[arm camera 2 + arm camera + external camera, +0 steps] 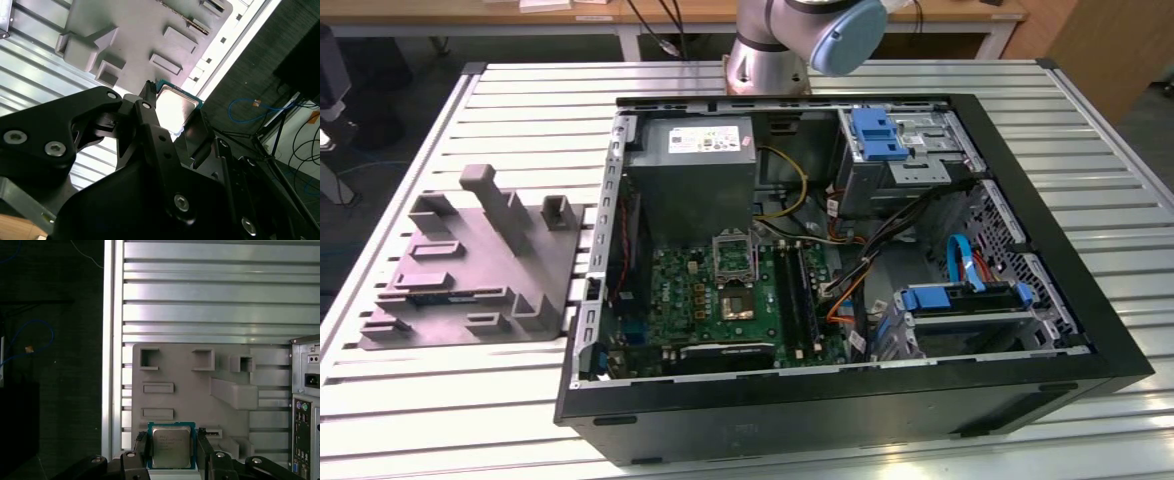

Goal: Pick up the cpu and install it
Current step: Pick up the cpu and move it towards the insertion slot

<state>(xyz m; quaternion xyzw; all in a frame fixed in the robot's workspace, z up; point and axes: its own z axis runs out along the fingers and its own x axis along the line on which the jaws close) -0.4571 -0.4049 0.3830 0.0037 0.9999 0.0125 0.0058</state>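
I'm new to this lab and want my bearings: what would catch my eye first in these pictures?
The big open black metal computer case dominates the slatted silver table in the exterior view, with its green board exposed. In the first wrist view, the black claw grips a small square silvery-grey cpu by its sides, with a grey moulded tray behind it.

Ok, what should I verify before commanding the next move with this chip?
1. cpu gripped: ok, the gripper clamps it on two opposite edges in both wrist views.
2. cpu square in the grip: ok, in the first wrist view.
3. cpu clear of the grey fixture tray: ok, the tray looks well behind it.
4. computer case open: ok, green board exposed.
5. socket empty and unlatched: ok, bare with its metal load plate flipped up.
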